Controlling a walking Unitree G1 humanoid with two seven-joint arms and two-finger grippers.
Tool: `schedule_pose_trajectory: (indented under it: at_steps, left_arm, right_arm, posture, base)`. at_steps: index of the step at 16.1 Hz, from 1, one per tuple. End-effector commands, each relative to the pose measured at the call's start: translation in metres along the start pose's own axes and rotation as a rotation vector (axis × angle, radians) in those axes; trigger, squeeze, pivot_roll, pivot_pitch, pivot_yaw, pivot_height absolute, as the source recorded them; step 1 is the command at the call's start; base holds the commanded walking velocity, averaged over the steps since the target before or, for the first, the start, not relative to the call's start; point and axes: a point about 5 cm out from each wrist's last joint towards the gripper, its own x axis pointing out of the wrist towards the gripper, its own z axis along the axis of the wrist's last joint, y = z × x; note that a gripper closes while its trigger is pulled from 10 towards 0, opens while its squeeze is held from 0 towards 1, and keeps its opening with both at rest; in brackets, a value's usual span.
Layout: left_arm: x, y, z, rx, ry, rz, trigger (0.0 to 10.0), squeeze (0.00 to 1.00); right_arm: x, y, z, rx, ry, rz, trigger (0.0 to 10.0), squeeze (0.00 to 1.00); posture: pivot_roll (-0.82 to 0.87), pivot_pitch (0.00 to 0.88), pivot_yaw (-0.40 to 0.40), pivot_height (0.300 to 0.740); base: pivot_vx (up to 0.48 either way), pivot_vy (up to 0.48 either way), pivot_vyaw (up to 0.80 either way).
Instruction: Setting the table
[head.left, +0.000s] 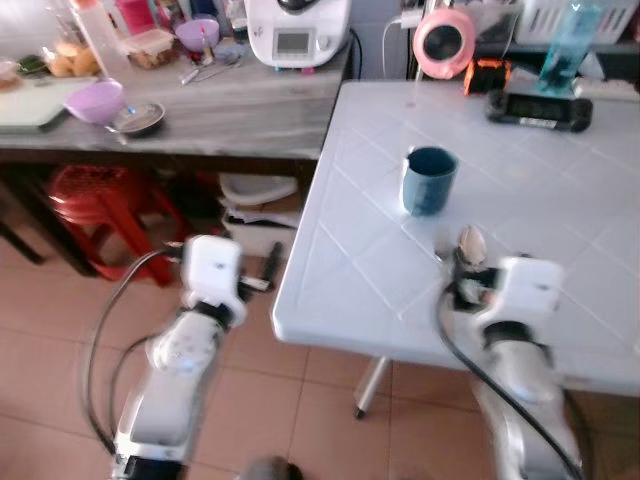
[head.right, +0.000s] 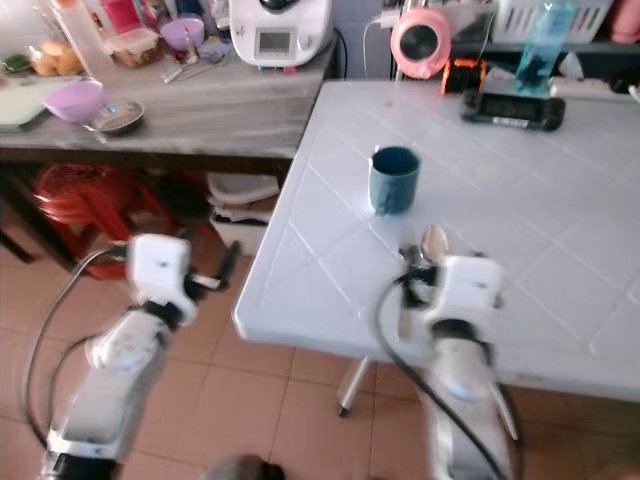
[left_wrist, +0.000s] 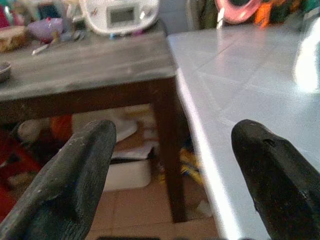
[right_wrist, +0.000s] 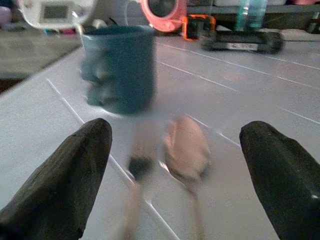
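Note:
A dark blue mug (head.left: 430, 180) stands upright on the white tiled table (head.left: 560, 210), toward its left side. Just in front of the mug lies a metal spoon (head.left: 470, 241) with its bowl pointing at the mug. A second thin utensil (right_wrist: 140, 167) lies blurred beside it. My right gripper (right_wrist: 175, 130) is well above the table's near edge, open, its fingers spread either side of the spoon and not touching it. My left gripper (left_wrist: 175, 132) is open and holds nothing; it hangs over the floor off the table's left edge.
A wooden counter (head.left: 230, 110) adjoins the table on the left. It carries a white kitchen machine (head.left: 297, 30), a purple bowl (head.left: 95, 100) and a metal dish (head.left: 138, 119). Red stools (head.left: 95, 200) stand beneath. At the table's back sit a pink round thing (head.left: 444, 42), a black device (head.left: 538, 108) and a blue bottle (head.left: 568, 45).

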Motion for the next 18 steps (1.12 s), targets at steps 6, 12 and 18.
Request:
schedule_pose_trajectory:
  at_steps: [6,12,18]
  left_arm:
    - [0.002,-0.003,0.004,-0.006,-0.015,0.004,10.0,0.0]
    - [0.002,-0.004,0.003,0.004,0.0,-0.012,10.0,0.0]
    - [0.001,-0.005,0.002,0.009,0.018,-0.033,10.0,0.0]
  right_arm:
    - [0.001,-0.002,0.002,-0.03,-0.007,0.019,10.0,0.0]
    - [0.013,0.005,-0.015,-0.043,0.153,0.1,10.0,0.0]
    - [0.019,0.007,-0.02,-0.005,0.245,0.182,10.0,0.0]
  posture:
    - [-0.07,0.0,0.084,0.74]
    - [-0.06,0.0,0.081,0.74]
    - [-0.06,0.0,0.078,0.74]
  base:
    - [0.0,0.0,0.0]
    - [0.0,0.0,0.0]
    - [0.0,0.0,0.0]
